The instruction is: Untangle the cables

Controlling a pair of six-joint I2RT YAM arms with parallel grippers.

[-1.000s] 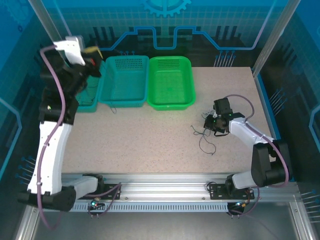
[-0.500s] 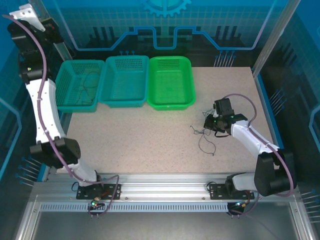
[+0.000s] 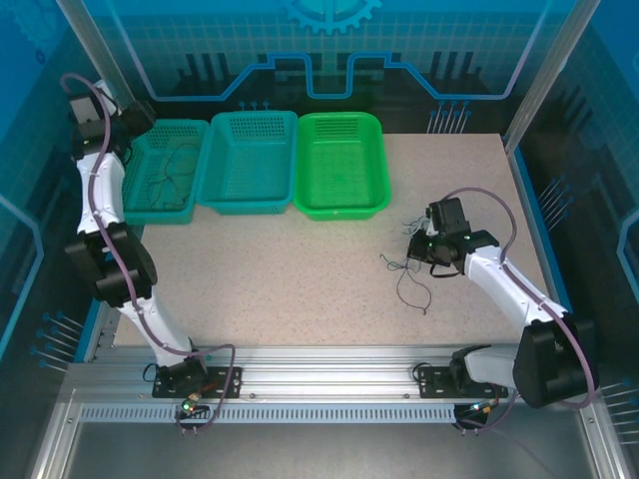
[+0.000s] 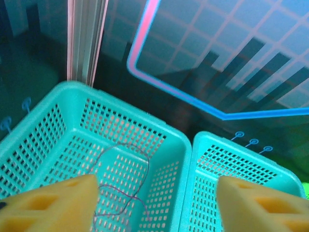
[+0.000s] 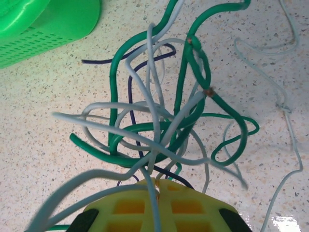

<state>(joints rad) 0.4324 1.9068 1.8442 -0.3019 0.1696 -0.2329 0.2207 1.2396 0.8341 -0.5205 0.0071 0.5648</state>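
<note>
While the right gripper hangs a little above the table, its yellow pads are pressed together with at least one pale strand pinched between them. So it is closed on the cable tangle. The tangle lies on the right side of the table, near the green basket but not touching it. A few loose ends trail out towards the arm bases.

The left gripper hangs over the left teal basket with its fingers spread wide and nothing between them. A single wire, thin and dark purple, lies curled on that basket's floor.

Handling, as I judge it: the strands are very light, soft and springy. They hold their curls, so they will snag and drag the whole clump rather than slide free. The green strands look thicker and a bit stiffer, and the pale and dark ones are thread-like and easy to lose from a pinch. They are not fragile, but the insulation is probably slippery.

Where to grip: a free end or an outer loop, such as the green loop sticking out on the right of the clump, not the knotted middle. One hand should pin the bundle while the other draws a strand out slowly. A fast pull risks tightening the crossings.
</note>
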